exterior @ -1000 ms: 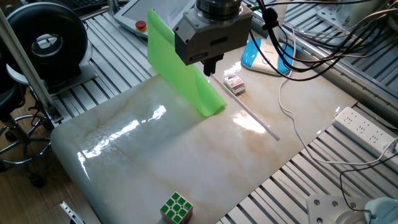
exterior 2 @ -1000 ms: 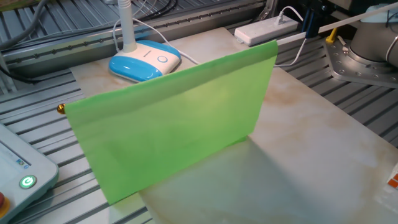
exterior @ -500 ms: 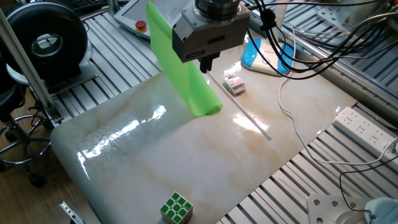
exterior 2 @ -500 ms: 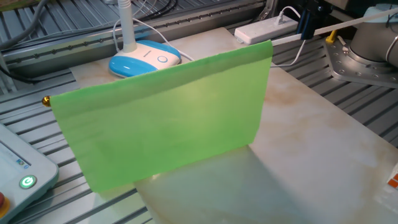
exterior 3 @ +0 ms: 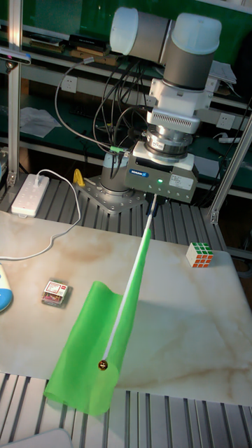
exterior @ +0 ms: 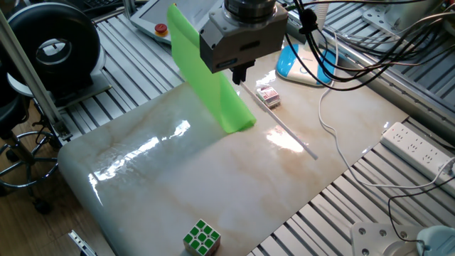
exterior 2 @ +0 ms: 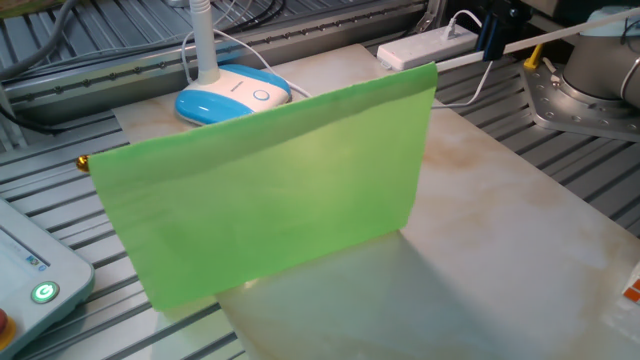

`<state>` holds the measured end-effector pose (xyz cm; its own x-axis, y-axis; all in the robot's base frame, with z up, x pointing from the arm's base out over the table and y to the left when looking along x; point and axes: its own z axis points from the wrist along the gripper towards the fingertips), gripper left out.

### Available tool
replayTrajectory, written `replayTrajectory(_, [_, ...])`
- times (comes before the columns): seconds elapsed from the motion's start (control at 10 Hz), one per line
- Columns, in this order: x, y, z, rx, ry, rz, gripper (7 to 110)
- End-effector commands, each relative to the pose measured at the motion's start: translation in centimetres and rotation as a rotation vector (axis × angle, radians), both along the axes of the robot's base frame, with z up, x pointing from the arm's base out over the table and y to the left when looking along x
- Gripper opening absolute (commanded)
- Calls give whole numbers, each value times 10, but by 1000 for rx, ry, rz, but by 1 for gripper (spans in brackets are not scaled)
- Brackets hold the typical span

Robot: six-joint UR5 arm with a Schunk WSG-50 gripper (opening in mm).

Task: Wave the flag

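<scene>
The gripper [exterior 3: 151,203] has its jaws pinched on the white stick of the flag [exterior 3: 87,353], holding it above the marble table [exterior: 213,192]. The bright green sheet hangs curled and wavy, slanting toward seven o'clock in the tall view, with a small brass knob at the stick's tip.

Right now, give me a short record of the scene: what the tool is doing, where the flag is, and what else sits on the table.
tool: the tool is shut on the flag's white stick
flag: the flag, a green sheet, held up over the marble table, sloping down from the tool
cube: a puzzle cube at the table's near edge in one fixed view
small box: a small red and white box beside the stick
lamp base: a blue and white lamp base behind the flag
power strip: a white power strip at a table corner
</scene>
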<state>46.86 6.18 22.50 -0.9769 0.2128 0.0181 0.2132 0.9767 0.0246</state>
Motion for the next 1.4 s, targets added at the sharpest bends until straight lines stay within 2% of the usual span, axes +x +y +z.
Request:
replayTrajectory(0.0, [-12, 4, 2, 19, 46, 10, 7])
replayTrajectory(0.5, [-14, 9, 2, 36, 55, 0, 7])
replayTrajectory(0.7, [-14, 11, -3, 39, 55, 4, 7])
replayTrajectory(1.0, [-11, 17, -23, 42, 48, -3, 7])
replayTrajectory(1.3, [-4, 15, -61, 26, 13, -10, 7])
